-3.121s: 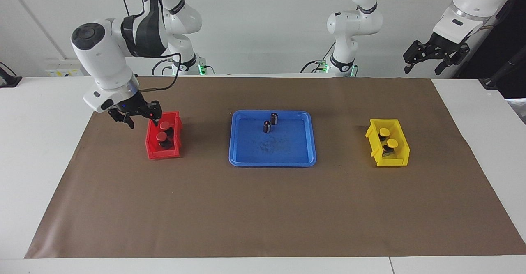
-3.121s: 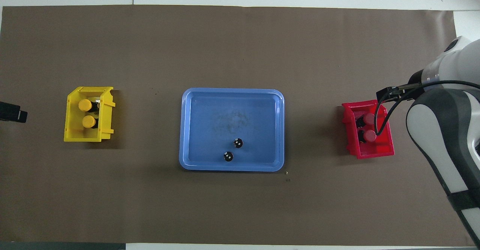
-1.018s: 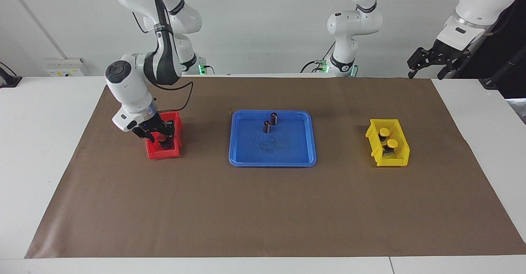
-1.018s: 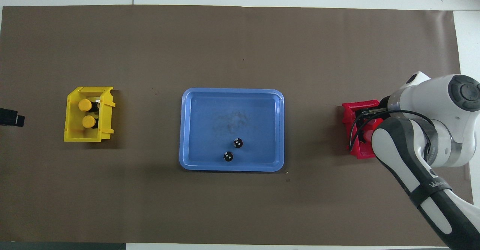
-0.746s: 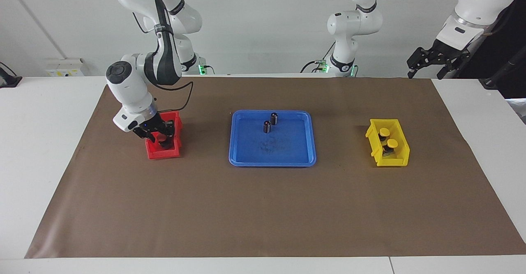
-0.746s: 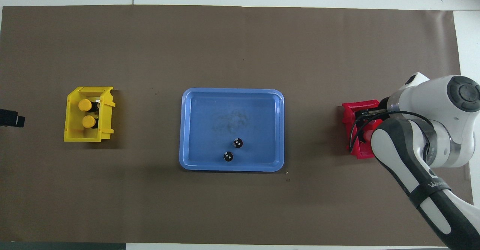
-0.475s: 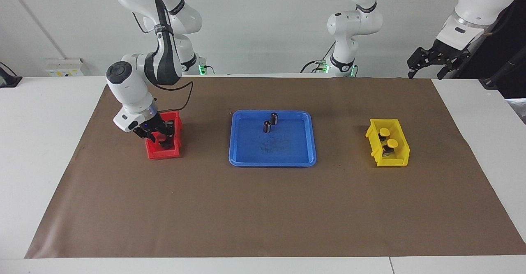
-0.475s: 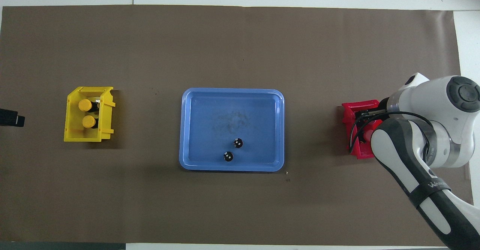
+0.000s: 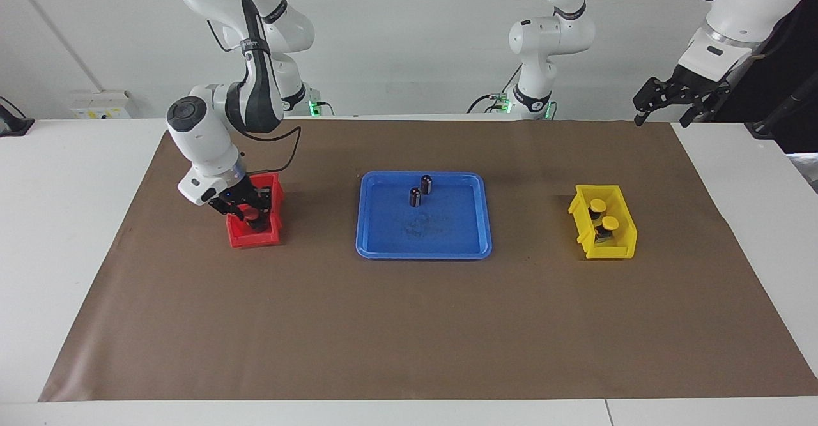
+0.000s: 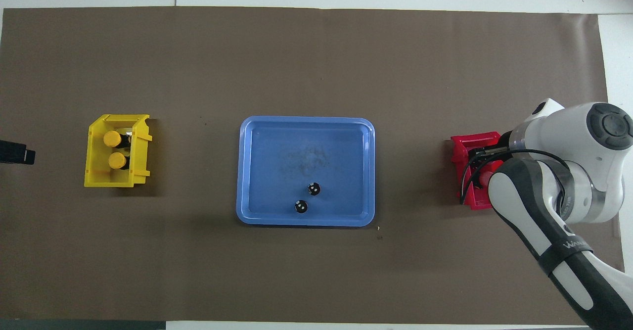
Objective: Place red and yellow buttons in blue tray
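Note:
My right gripper (image 9: pixel 250 215) is down inside the small red bin (image 9: pixel 254 239), at the red buttons; in the overhead view my own arm covers most of that bin, leaving a bit of one red cap (image 10: pixel 483 176) in sight. Two yellow buttons (image 9: pixel 597 205) (image 9: pixel 611 223) stand in the yellow bin (image 9: pixel 623 247) toward the left arm's end. The blue tray (image 9: pixel 422 253) lies mid-table between the bins, with no coloured button in it. My left gripper (image 9: pixel 679 102) hangs open in the air past the mat's corner, holding nothing.
Two dark capless cylinders (image 9: pixel 426 184) (image 9: pixel 415 197) stand in the tray, in the part nearer the robots. A brown mat (image 9: pixel 409 324) covers the table. The white forearm of my right arm (image 10: pixel 544 211) reaches over the mat beside the red bin.
Three seconds ago my right gripper hovered beside the red bin; it has since dropped into it. Over the last second it barely shifted. The left arm has drawn back slightly.

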